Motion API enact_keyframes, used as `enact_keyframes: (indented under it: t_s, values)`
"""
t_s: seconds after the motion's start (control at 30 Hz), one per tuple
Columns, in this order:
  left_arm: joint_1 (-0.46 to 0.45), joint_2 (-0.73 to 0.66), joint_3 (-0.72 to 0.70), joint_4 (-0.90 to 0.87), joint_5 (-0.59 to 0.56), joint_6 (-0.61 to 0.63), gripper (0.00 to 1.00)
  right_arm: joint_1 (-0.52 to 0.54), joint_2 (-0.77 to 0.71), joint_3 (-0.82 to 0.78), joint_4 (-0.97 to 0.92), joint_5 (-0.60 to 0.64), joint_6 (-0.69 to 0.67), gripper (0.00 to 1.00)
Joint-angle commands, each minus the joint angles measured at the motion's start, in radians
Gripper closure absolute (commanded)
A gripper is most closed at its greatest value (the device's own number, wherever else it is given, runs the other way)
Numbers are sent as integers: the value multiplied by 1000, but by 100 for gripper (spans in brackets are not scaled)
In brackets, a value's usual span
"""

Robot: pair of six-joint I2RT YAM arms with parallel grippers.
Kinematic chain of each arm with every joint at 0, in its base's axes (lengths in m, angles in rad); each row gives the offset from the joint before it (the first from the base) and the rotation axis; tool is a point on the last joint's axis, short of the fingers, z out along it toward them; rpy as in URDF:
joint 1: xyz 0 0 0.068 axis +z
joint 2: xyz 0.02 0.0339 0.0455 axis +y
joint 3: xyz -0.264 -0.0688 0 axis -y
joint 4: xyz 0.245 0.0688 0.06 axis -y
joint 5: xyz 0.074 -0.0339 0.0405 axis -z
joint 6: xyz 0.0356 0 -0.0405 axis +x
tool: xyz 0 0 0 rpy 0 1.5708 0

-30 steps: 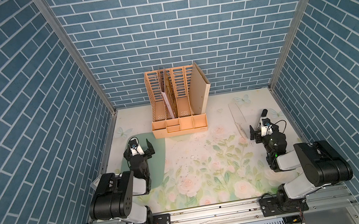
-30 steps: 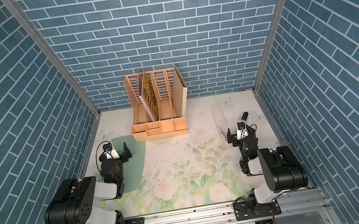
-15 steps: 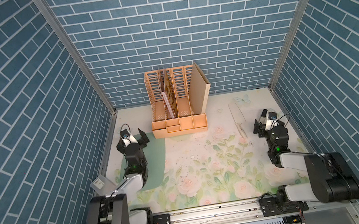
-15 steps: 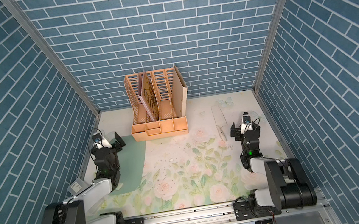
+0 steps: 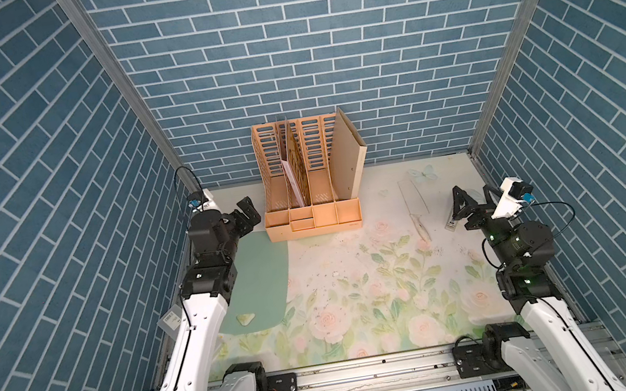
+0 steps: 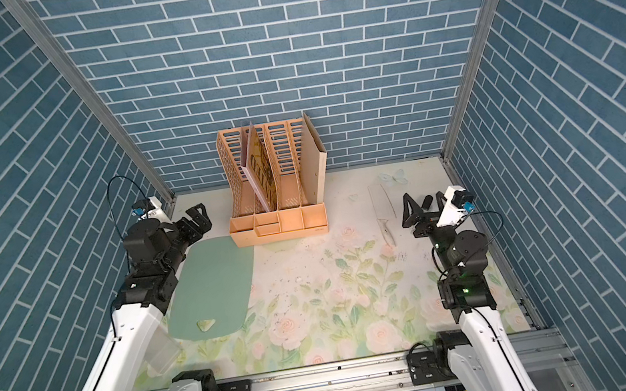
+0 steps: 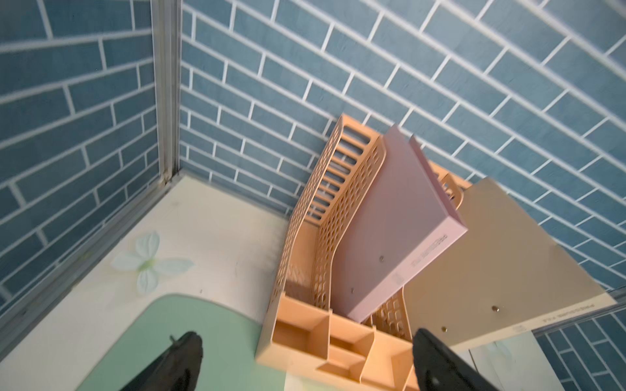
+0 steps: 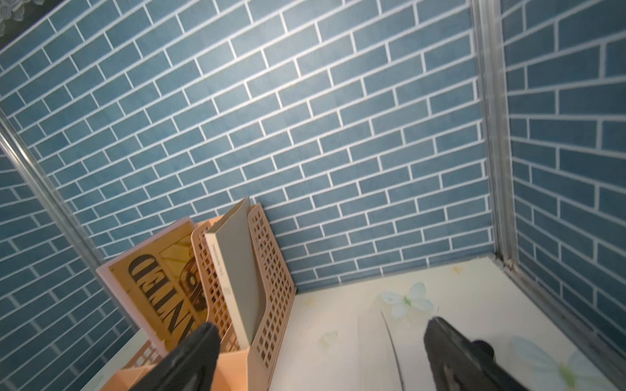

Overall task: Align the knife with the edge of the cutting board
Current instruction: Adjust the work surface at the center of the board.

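Both top views: the knife (image 5: pixel 413 198) lies flat on the floral mat (image 5: pixel 361 303) on the right side, blade toward the back wall. It's well apart from the board (image 5: pixel 261 280) over on the left. The right gripper (image 5: pixel 476 199) hovers just beside the knife, jaws spread wide, nothing in them. The left gripper (image 5: pixel 243 215) sits over the board's far end, near the organizer (image 5: pixel 312 215).

Left wrist: fingers (image 7: pixel 176 362) wide apart and empty, with a board (image 7: pixel 189 325) corner below.

Right wrist: jaws wide here too, and the knife (image 8: pixel 376 352) blade shows on the mat between them.
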Motion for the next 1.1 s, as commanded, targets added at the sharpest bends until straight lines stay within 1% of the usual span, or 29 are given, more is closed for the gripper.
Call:
enact_keyframes:
  t_s: [0.0, 0.03, 0.07, 0.1, 0.17, 0.23, 0.3, 0.37, 0.4, 0.43, 0.47, 0.5, 0.57, 0.6, 0.67, 0.77, 0.9, 0.97, 1.07]
  values:
    - [1, -12, -3, -360, 21, -91, 0, 1, -40, 58, -310, -120, 40, 4]
    - [1, -22, -29, -363, 32, -101, 0, 1, -48, 60, -356, -139, 42, 4]
    - [1, -37, -58, -377, -5, -157, 1, 0, -56, 57, -400, -159, 45, 5]
    - [0, -49, -83, -405, -58, -240, 0, 4, -60, 57, -445, -181, 47, 5]
    - [-1, -51, -120, -397, -40, -280, 0, 15, -59, 55, -516, -194, 48, 8]
    - [-13, -37, -142, -407, -75, -326, 0, 24, -51, 54, -566, -180, 55, 11]
    - [-53, -9, -176, -379, -140, -353, 0, 29, -34, 49, -612, -169, 69, 11]
    - [-90, 49, -188, -383, -216, -383, 0, 34, -7, 43, -635, -188, 82, 11]
    - [-104, 88, -188, -381, -227, -388, 1, 35, 7, 41, -642, -202, 88, 11]
    - [-124, 127, -182, -385, -238, -398, 0, 36, 17, 40, -648, -207, 97, 7]
    - [-157, 171, -171, -393, -258, -406, 0, 37, 26, 46, -661, -203, 103, 2]
    - [-201, 212, -156, -404, -285, -417, 0, 37, 29, 54, -675, -190, 105, 0]
    - [-305, 272, -141, -412, -333, -458, 0, 40, 39, 65, -698, -164, 109, 0]
    - [-350, 298, -142, -392, -338, -469, 0, 42, 52, 67, -704, -163, 108, 0]
    - [-391, 349, -140, -374, -343, -485, 0, 43, 80, 64, -710, -170, 120, 0]
    - [-396, 398, -143, -357, -338, -468, 0, 43, 83, 44, -697, -181, 140, 0]
    - [-389, 358, -181, -307, -334, -410, 0, 43, 56, 12, -676, -149, 155, 0]
    - [-354, 348, -184, -284, -306, -375, 0, 43, 53, -4, -655, -157, 168, 0]
    - [-258, 379, -139, -271, -247, -304, 0, 43, 49, -36, -615, -169, 187, 0]
